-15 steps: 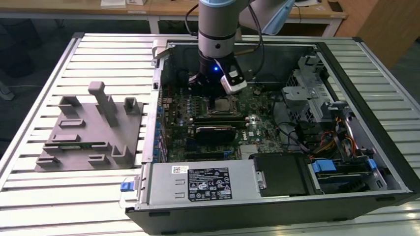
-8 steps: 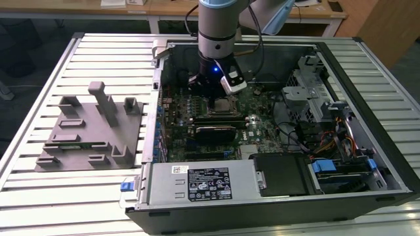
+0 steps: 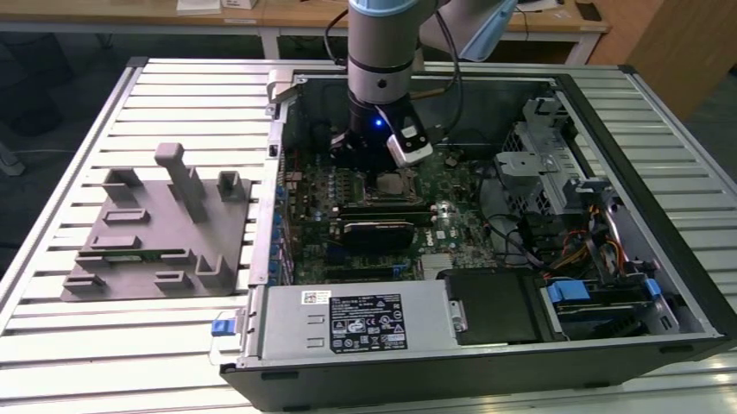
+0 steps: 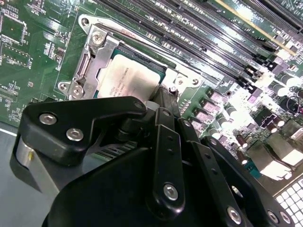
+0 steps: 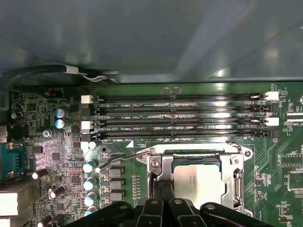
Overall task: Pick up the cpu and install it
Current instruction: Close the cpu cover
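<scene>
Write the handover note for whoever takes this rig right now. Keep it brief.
Claw: down inside the open computer case, its tip at the edge of the cpu. It is shut.
Cpu: lies flat inside the metal socket frame on the green board, beside the memory slots.
Done: the cpu is in the socket.
Left: locking is not confirmed. The wire lever sticks out from the frame's side.

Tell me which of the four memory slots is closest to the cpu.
The end slot running right alongside the socket's metal frame; the other three lie beyond it, farther from the cpu.
</scene>
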`<state>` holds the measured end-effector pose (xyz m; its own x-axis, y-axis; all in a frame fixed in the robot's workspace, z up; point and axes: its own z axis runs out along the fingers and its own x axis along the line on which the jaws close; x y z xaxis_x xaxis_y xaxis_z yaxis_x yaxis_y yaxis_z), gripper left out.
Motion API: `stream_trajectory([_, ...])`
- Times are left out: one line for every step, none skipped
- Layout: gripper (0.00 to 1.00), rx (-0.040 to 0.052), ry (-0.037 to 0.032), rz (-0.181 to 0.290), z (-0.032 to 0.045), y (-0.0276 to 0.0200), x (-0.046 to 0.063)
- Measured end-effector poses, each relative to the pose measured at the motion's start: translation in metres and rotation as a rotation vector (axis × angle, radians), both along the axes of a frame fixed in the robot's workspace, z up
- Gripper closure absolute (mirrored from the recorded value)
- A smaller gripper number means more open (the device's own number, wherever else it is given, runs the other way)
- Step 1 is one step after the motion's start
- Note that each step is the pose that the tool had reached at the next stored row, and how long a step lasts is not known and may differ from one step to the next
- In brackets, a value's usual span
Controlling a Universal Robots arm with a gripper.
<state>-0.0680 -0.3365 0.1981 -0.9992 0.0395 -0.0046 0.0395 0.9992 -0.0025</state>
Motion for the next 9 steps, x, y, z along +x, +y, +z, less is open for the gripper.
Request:
stream_trajectory([0.89, 0.0002, -0.0001, 0.0, -0.0001, 0.0, 0.0])
stream_trajectory([0.89, 0.0004, -0.0002, 0.0, -0.0002, 0.0, -0.0002])
stream_trajectory([0.89, 0.0004, -0.0004, 0.0, -0.0002, 0.0001, -0.0007])
stream_trajectory([0.89, 0.0004, -0.0003, 0.0, -0.0003, 0.0001, -0.0012])
stream_trajectory([0.89, 0.0005, -0.0003, 0.0, -0.0003, 0.0001, -0.0017])
stream_trajectory([0.89, 0.0004, -0.0002, 0.0, -0.0003, 0.0001, -0.002])
stream_trajectory([0.89, 0.0004, -0.0002, 0.0, -0.0003, 0.0001, -0.0023])
stream_trajectory([0.89, 0.0004, -0.0001, 0.0, -0.0002, 0.0001, -0.0024])
stream_trajectory([0.89, 0.0004, -0.0002, 0.0, -0.0003, 0.0001, -0.0025])
